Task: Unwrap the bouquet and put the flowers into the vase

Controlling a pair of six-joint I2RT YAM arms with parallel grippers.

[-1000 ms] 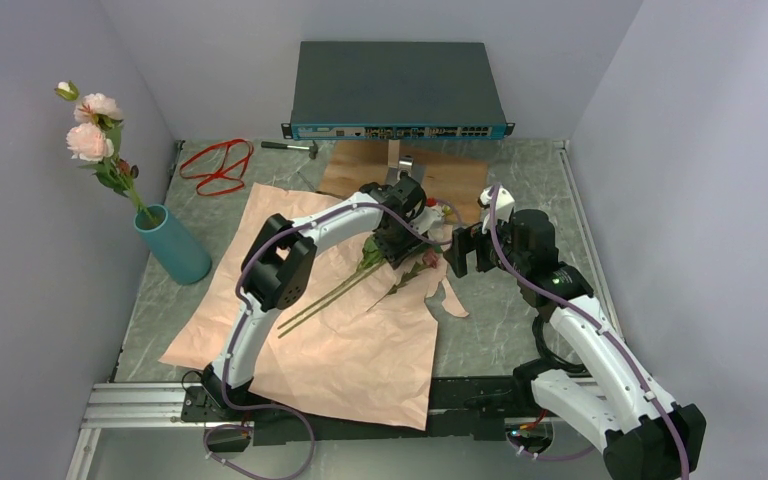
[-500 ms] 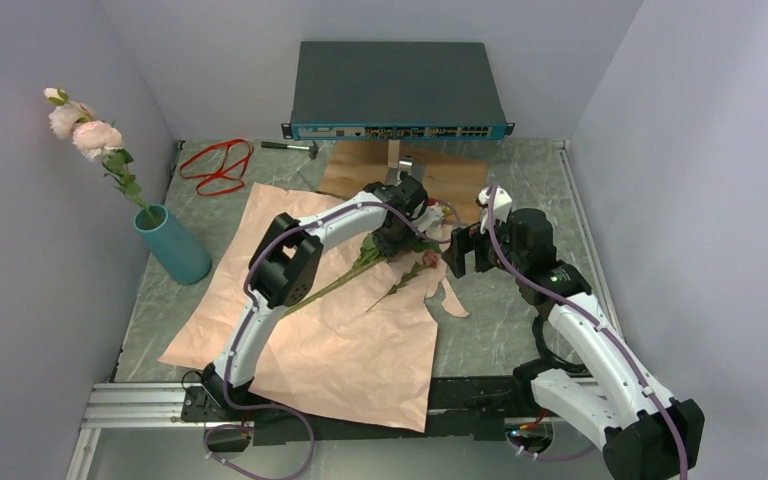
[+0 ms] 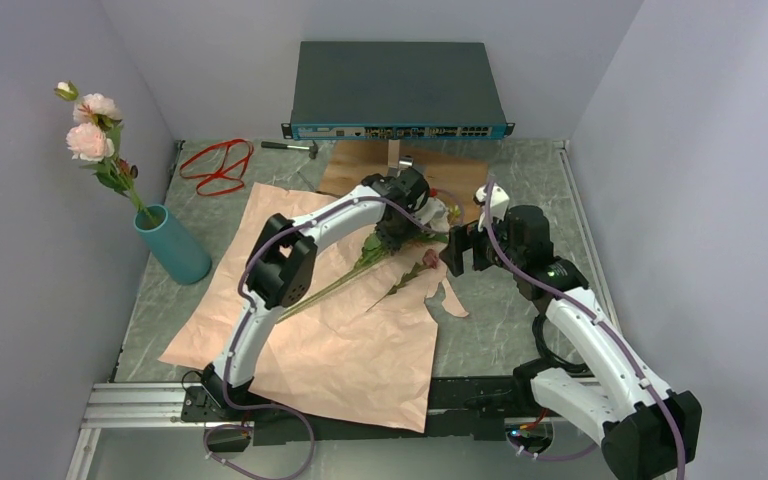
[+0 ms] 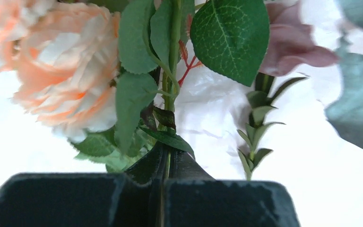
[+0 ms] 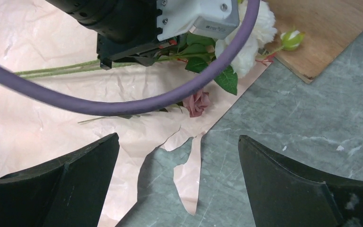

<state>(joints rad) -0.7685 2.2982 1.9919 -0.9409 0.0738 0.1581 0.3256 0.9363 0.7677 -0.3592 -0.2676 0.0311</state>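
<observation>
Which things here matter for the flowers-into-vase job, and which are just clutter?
Job: vase, pink blooms in it, long-stemmed flower clamped in the left tool, small rose, pink paper.
Lying about: red ribbon, hammer, wooden board, grey box.

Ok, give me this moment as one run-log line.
left gripper: shut on flower stem | right gripper: open, empty | vase: holds pink sprig | pink paper: spread open

Grey marble table [image 3: 490, 340] bears pink paper [image 3: 340, 345], teal vase [image 3: 175, 248], red ribbon [image 3: 217, 171].
</observation>
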